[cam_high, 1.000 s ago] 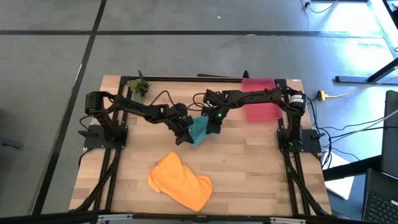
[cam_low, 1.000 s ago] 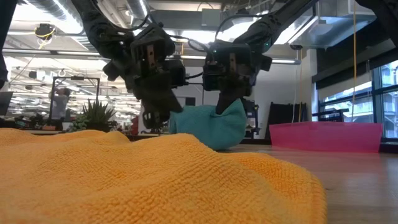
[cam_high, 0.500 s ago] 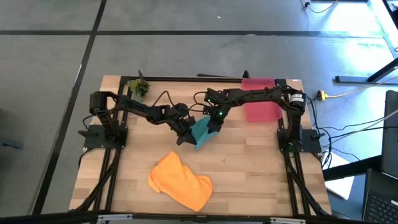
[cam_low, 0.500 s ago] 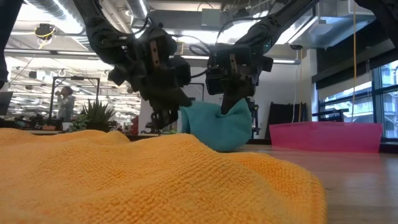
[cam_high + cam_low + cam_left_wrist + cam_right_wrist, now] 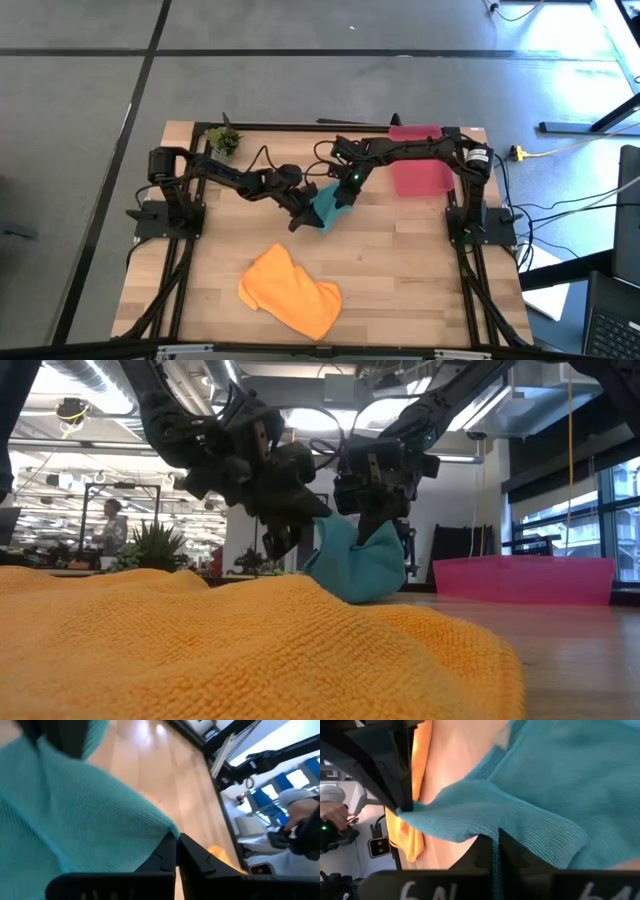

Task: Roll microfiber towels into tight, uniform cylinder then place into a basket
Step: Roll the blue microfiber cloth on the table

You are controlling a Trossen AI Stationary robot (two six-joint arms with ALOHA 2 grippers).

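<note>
Mid-bench, step in hand looks like spreading or straightening the soft teal microfiber towel (image 5: pixel 324 207) before any rolling; no cylinder formed yet.

Left gripper (image 5: pixel 296 212) at the towel's left edge, fingers (image 5: pixel 165 862) closed on a pinched corner of teal cloth, as seen in the left wrist view. Towel lifted between both arms, bunched and draped, lower folds seemingly touching the wooden slatted bench (image 5: pixel 400 260) in the low view. Right gripper (image 5: pixel 343 196) at the towel's upper right edge, fingers (image 5: pixel 482 851) closed on the hem. Farther right, near the back corner, shallow rectangular red-pink basket (image 5: pixel 418 160), nothing visible in it. Toward the front, bright orange crumpled microfiber towel (image 5: pixel 290 291), well apart from both grippers, untouched.

Next move, by judgement: draw the two held corners apart and lower the cloth flat, keeping tension even so no fold gets trapped. Then release, regrip one edge, and begin a tight roll. Basket placement still far off; orange towel still to do.
</note>
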